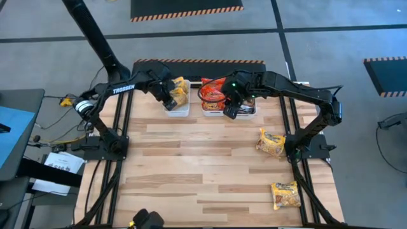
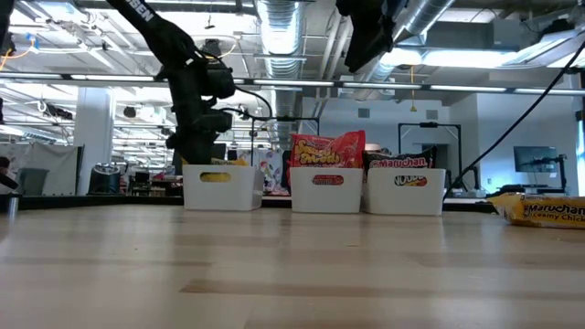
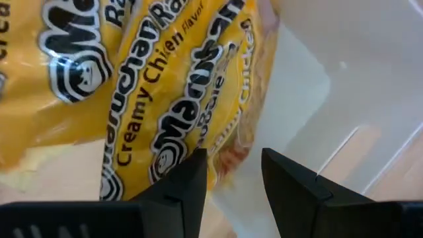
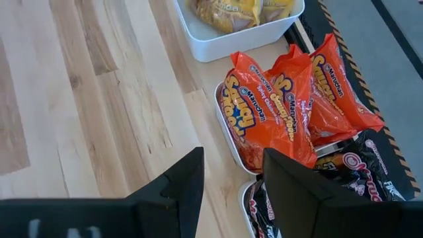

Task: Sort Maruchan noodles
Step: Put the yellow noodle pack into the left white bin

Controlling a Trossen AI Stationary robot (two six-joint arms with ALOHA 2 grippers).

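Three white bins stand in a row at the table's far edge. The left bin (image 1: 179, 108) holds yellow Maruchan packets (image 3: 132, 86), the middle bin (image 2: 327, 190) holds red packets (image 4: 277, 106) standing on edge, and the right bin (image 2: 405, 192) holds dark packets (image 4: 370, 172). My left gripper (image 3: 234, 178) is open and low over the left bin (image 2: 219, 187), with its fingers beside the yellow packets' edge. My right gripper (image 4: 231, 185) is open and empty, high above the middle and right bins (image 1: 232, 109). Two more yellow packets (image 1: 270, 143) (image 1: 285, 194) lie flat on the table's right side.
The table's middle and left are bare wood (image 1: 191, 165). The farther yellow packet (image 2: 544, 212) shows at the right of the low view. The table's dark frame rails run along both sides, and cables and papers lie off the table to the left.
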